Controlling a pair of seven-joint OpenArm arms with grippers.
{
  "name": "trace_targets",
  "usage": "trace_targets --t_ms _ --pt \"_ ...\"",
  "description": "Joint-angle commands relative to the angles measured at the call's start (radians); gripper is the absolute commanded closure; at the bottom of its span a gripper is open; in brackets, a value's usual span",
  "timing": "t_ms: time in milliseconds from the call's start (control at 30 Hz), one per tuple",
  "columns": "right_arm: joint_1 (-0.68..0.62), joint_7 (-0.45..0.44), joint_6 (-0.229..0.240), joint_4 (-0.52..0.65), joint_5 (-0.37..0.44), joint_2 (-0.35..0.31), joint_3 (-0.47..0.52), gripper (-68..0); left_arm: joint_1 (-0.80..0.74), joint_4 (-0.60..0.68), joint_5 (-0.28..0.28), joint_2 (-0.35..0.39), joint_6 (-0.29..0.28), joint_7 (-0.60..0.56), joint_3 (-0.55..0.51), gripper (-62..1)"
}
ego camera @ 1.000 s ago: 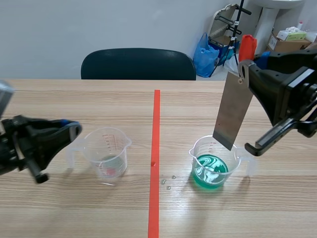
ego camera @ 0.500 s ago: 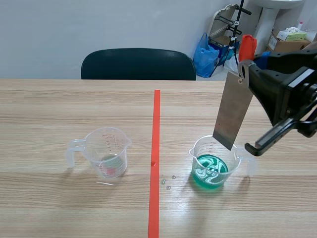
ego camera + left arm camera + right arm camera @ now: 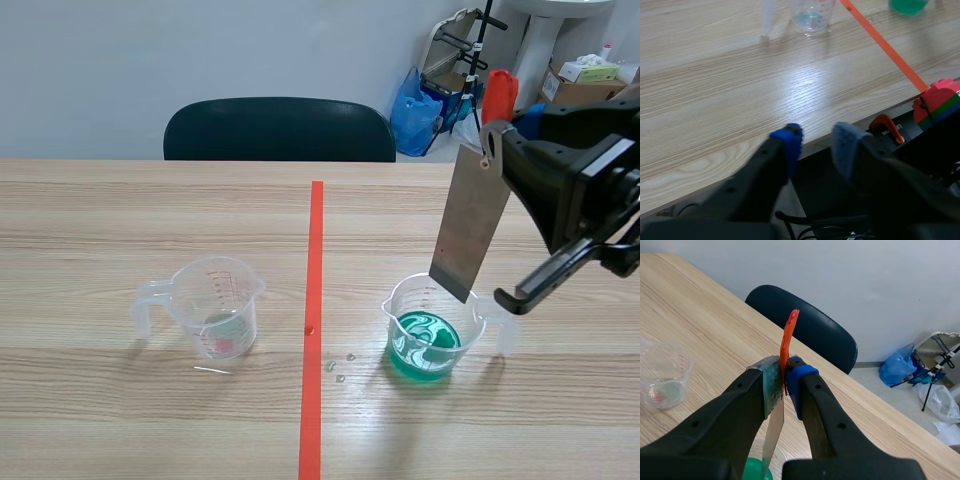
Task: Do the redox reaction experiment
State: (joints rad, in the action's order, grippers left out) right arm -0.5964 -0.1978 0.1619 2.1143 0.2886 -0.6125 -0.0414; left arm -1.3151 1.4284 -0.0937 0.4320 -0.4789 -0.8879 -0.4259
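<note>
Scene view faces forward over the light wooden tabletop [image 3: 150, 420]. Left wrist view sits off its near edge, behind the left tool [image 3: 817, 145]. Right wrist view is raised above it. All show the clear plastic measuring cup [image 3: 215, 305].

My table [image 3: 120, 215] is carrying a clear cup [image 3: 215, 320] left of the tape line [image 3: 315, 260] and a green-filled cup [image 3: 428, 335] right of it.
</note>
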Motion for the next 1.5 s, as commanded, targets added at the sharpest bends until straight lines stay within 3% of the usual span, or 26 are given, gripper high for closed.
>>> trace_targets --t_ms 0,67,100,200,467,1467 --pt "0.007 -0.018 -0.007 0.022 0.010 -0.013 0.010 -1.3 -0.002 0.005 -0.014 -0.002 0.010 -0.014 -0.003 -42.1" --pt "0.007 -0.018 -0.006 0.022 0.010 -0.013 0.010 -1.3 -0.002 0.005 -0.034 -0.002 0.014 -0.024 -0.003 -60.4" --pt "0.007 -0.018 -0.006 0.022 0.010 -0.013 0.010 -1.3 -0.002 0.005 -0.056 -0.002 0.016 -0.036 -0.003 -62.3" --pt "0.007 -0.018 -0.006 0.022 0.010 -0.013 0.010 -1.3 -0.002 0.005 -0.104 -0.002 0.035 -0.084 -0.003 -62.3" --pt "0.007 -0.017 -0.004 0.022 0.010 -0.013 0.010 -1.3 -0.002 0.004 -0.143 -0.002 0.074 -0.114 -0.003 -62.3" --pt "0.007 -0.018 -0.004 0.022 0.010 -0.013 0.010 -1.3 -0.002 0.004 -0.147 -0.002 0.074 -0.107 -0.003 -62.3"
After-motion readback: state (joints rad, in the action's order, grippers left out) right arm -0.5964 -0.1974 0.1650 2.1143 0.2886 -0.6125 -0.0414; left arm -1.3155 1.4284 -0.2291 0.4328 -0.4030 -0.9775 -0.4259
